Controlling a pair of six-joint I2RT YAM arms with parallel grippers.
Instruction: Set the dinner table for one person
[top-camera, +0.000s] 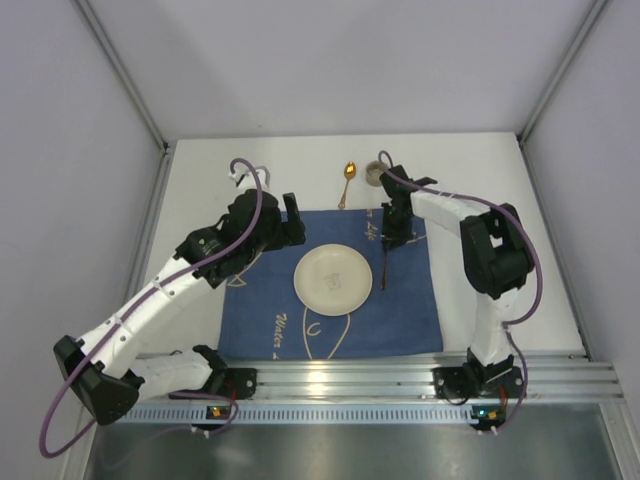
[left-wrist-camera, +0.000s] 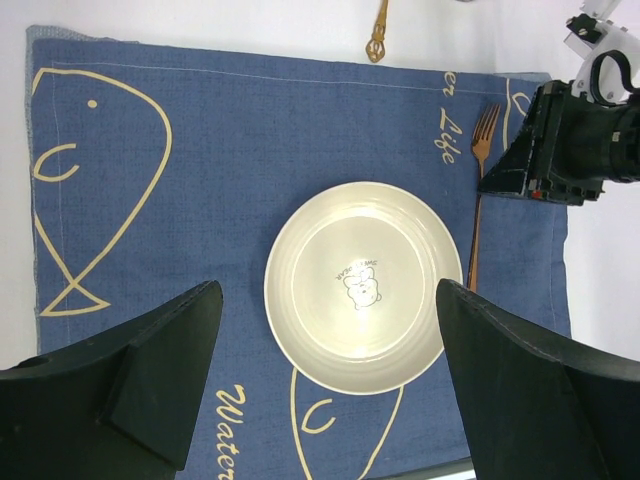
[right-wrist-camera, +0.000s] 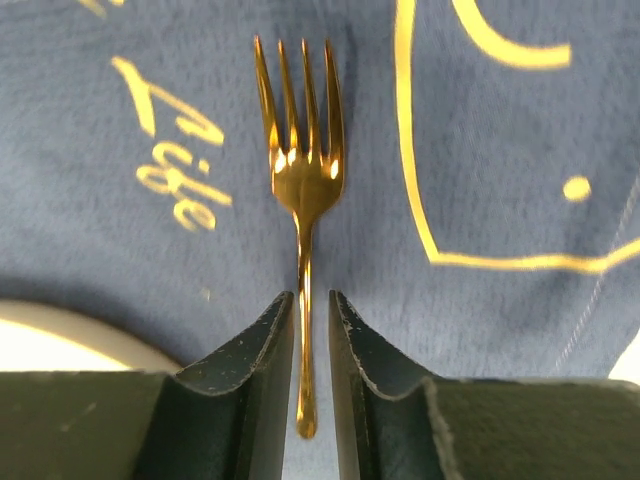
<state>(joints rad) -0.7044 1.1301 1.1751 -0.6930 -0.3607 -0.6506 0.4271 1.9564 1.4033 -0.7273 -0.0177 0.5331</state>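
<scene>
Tabletop (top-camera: 200, 180), white and matte, fills the middle of the top view between grey walls. A navy cloth (top-camera: 260, 300) with pale fish outlines and script lies on it in the lower centre of the frame.

A cream plate (top-camera: 333, 277) sits on the cloth near its middle, with a small printed figure at its centre. A gold fork (top-camera: 385, 270) lies flat on the cloth just right of the plate, close to it but apart, tines toward the top of the frame. A gold spoon (top-camera: 347, 180) rests on bare tabletop above the cloth's upper edge. A small round thing (top-camera: 375, 172) just right of the spoon is partly hidden by the right arm, and I cannot tell what it is.

The right end effector (right-wrist-camera: 311, 300) straddles the fork's handle. Its fingers (right-wrist-camera: 255, 360) stand narrowly parted, with a sliver of gap showing on each side of the handle.

The left end effector (left-wrist-camera: 328, 288) hangs over the upper left part of the cloth, spread wide and empty. In its wrist view the plate lies between the two fingers (left-wrist-camera: 150, 380).
</scene>
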